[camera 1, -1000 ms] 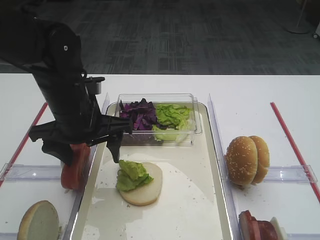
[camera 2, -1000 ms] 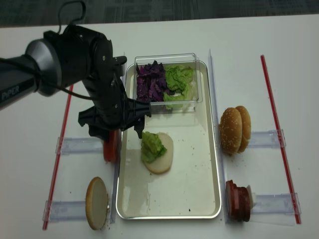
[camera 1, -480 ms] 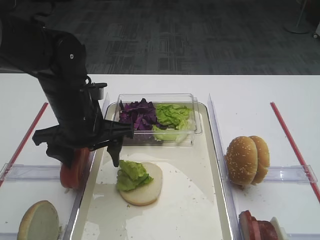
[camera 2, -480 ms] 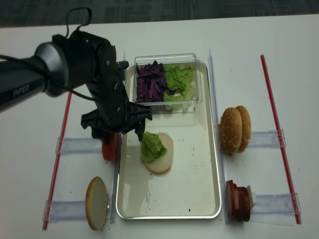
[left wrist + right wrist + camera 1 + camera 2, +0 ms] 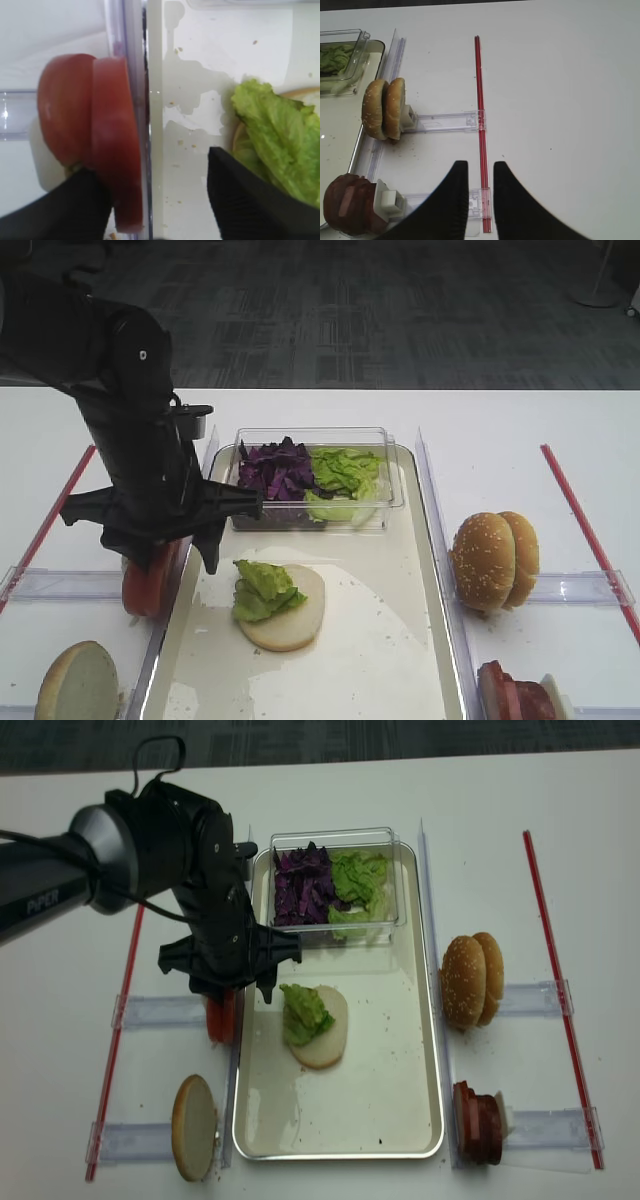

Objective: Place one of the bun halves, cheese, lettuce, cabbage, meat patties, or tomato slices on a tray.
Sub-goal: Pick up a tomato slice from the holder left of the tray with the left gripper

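- The tray runs long-ways away from the camera, its near-left rim right beside the left gripper, one finger hanging over the tray floor
- On that floor, just to the inner side of the gripper, sits a bun bottom topped with lettuce; beyond it, a clear box holds cabbage and more lettuce
- The tomato slices stand on edge, two together, outside the tray rim and directly under the left gripper; their flat faces look sideways, so the stack's thin axis runs across the jaws
- The wrist view shows one dark finger below the slices on the outer side, the other over the tray by the lettuce: the jaws straddle only the inner slice and the rim, partly open, not yet pinching; whether the outer finger touches the tomato, I cannot tell
- My call: the left arm is the one for this; only the inner slice lies right between its fingers, and a squeeze across the thin axis would catch it
- The right gripper hovers well away by the red strip, jaws slightly apart, holding nothing, sesame bun tops and meat patties off to its left
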### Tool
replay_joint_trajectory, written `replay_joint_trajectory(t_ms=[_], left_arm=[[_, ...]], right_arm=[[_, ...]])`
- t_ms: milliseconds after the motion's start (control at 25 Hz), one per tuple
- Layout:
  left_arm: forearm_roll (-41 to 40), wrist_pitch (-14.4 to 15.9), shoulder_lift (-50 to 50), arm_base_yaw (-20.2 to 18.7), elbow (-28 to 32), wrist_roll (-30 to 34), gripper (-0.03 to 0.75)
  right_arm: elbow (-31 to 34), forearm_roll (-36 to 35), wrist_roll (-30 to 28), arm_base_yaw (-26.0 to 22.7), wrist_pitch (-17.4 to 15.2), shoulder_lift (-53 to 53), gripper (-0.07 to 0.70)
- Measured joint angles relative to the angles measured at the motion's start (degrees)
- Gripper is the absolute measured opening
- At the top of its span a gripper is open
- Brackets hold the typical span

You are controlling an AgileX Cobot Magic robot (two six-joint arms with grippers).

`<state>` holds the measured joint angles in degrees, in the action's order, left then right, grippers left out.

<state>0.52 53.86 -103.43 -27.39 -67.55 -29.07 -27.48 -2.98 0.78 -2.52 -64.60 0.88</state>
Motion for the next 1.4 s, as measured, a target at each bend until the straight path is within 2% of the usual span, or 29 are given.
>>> replay_joint_trajectory(t_ms=[280,560,1000,1400], left_arm=[[-2.0,0.9,0.0,0.0,0.0,0.0,0.251],[-4.9,1.8,0.0,0.0,0.0,-0.6,0.151],[-5.7,2.4,-0.8,0.0,0.0,-1.0,0.064],[-5.7,2.4,-0.8,0.0,0.0,-1.0,0.057]], right_arm=[[0.0,0.0,0.0,0.0,0.0,0.0,0.169],[0.0,0.0,0.0,0.0,0.0,0.0,0.146],[0.0,0.0,0.0,0.0,0.0,0.0,0.141],[0.0,0.0,0.0,0.0,0.0,0.0,0.131]])
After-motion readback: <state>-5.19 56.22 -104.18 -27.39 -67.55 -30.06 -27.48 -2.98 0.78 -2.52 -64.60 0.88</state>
